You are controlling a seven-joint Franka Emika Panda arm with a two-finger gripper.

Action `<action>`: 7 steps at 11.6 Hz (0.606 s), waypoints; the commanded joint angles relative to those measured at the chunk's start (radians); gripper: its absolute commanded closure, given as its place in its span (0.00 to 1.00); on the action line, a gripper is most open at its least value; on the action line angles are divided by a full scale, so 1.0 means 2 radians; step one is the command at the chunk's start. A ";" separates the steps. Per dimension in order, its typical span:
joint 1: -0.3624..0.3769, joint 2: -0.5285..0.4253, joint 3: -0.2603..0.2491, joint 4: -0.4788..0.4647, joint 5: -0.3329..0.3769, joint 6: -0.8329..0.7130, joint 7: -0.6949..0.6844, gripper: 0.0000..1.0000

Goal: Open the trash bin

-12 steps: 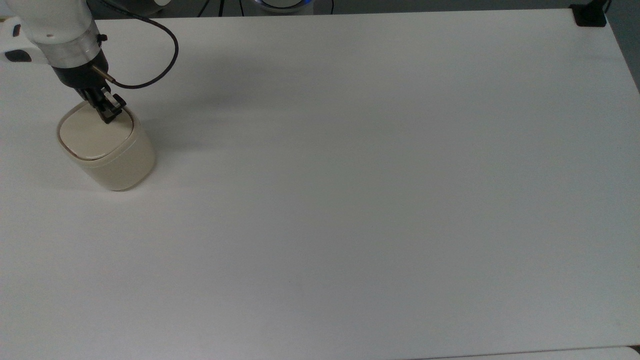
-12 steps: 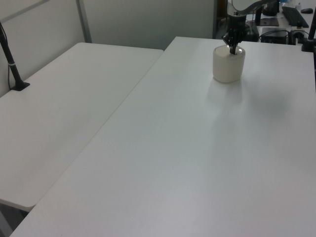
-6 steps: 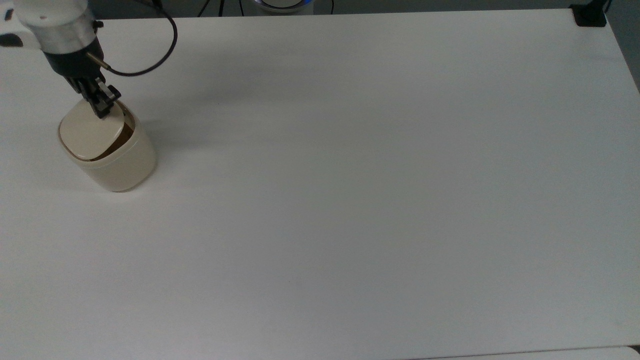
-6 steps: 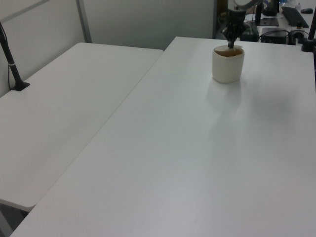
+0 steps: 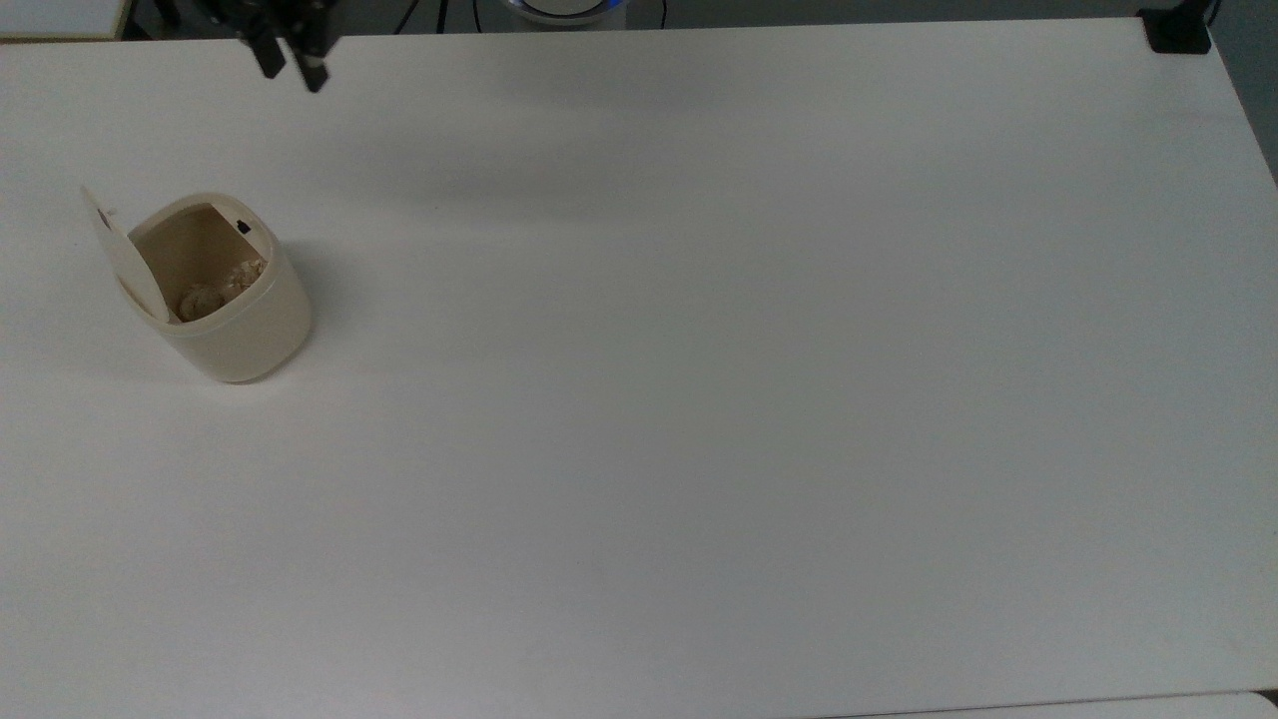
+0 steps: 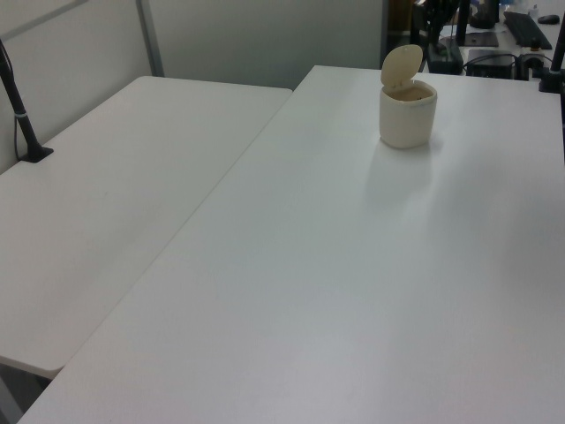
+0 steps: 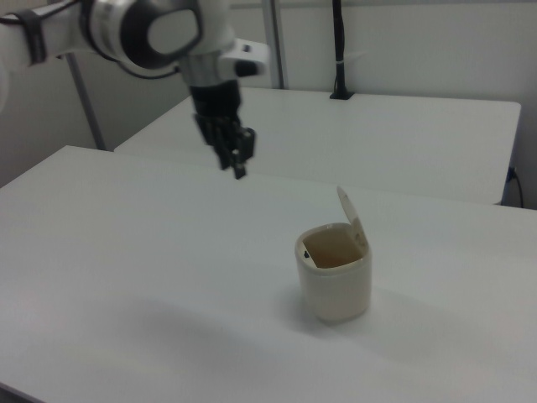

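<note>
The trash bin (image 5: 225, 300) (image 6: 407, 113) (image 7: 335, 281) stands near the top view's left edge on the white table (image 5: 699, 399) (image 6: 353, 265) (image 7: 126, 277). Its lid (image 5: 122, 255) (image 6: 401, 66) (image 7: 351, 217) is swung up, nearly upright, on the top view's left side of the rim. Inside, pale crumpled scraps (image 5: 215, 290) lie at the bottom, and a small black button (image 5: 243, 228) sits on the far inner rim. No writing or label can be read on it.

A second white table (image 6: 115, 194) (image 7: 394, 134) stands beside the first, and a black post (image 6: 19, 110) (image 7: 338, 50) rises from it. A black clamp (image 5: 1178, 32) sits at the top view's upper right corner. Nothing stands between bin and arm.

The gripper (image 5: 292, 62) (image 7: 236, 159) hangs above the table, well apart from the bin, toward the top view's upper edge, holding nothing. Its fingers are slightly apart.
</note>
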 commanded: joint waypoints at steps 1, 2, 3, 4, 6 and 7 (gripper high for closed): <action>0.003 -0.008 0.065 -0.008 0.005 -0.031 -0.110 0.00; 0.004 -0.007 0.078 -0.010 0.009 -0.035 -0.116 0.00; 0.006 -0.007 0.085 -0.011 0.009 -0.051 -0.127 0.00; 0.007 -0.007 0.088 -0.010 0.008 -0.064 -0.138 0.00; 0.011 -0.009 0.088 -0.008 0.004 -0.066 -0.131 0.00; 0.015 -0.009 0.088 -0.008 0.001 -0.066 -0.128 0.00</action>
